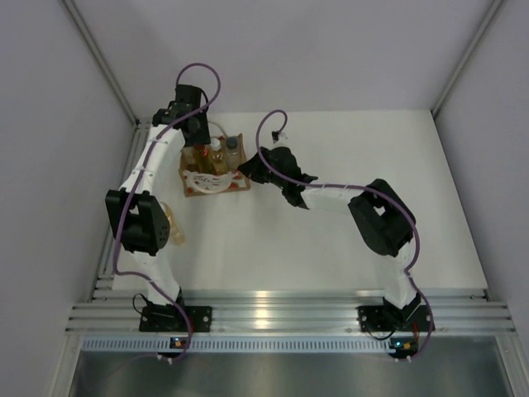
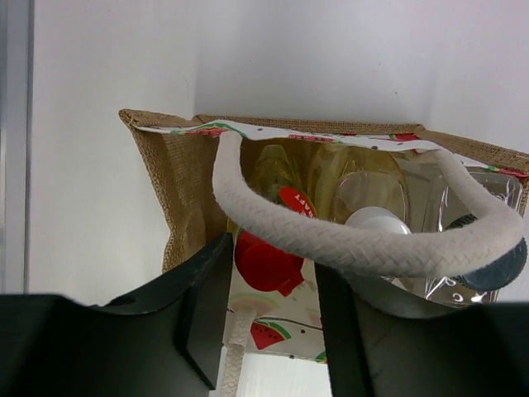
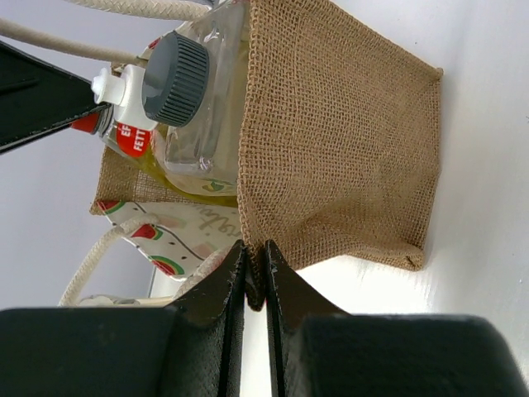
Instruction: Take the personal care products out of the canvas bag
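The canvas bag [image 1: 216, 184] stands at the back left of the table with bottles in it. In the left wrist view the bag [image 2: 186, 190] holds a yellow-green bottle with a red cap [image 2: 264, 260], a white cap [image 2: 376, 219] and a clear bottle [image 2: 471, 198]. My left gripper [image 2: 269, 322] is open, its fingers either side of the red cap, under a rope handle [image 2: 364, 244]. My right gripper [image 3: 256, 256] is shut on the bag's burlap edge [image 3: 339, 141]. A dark cap [image 3: 175, 78] shows in the bag's mouth. An amber bottle [image 1: 171, 228] seems to lie outside, partly hidden by the left arm.
The grey side wall [image 1: 74, 149] and its rail run close to the bag's left. The back wall [image 1: 331, 66] is just behind it. The right arm's elbow [image 1: 380, 217] sits mid-right over the white table [image 1: 347, 256].
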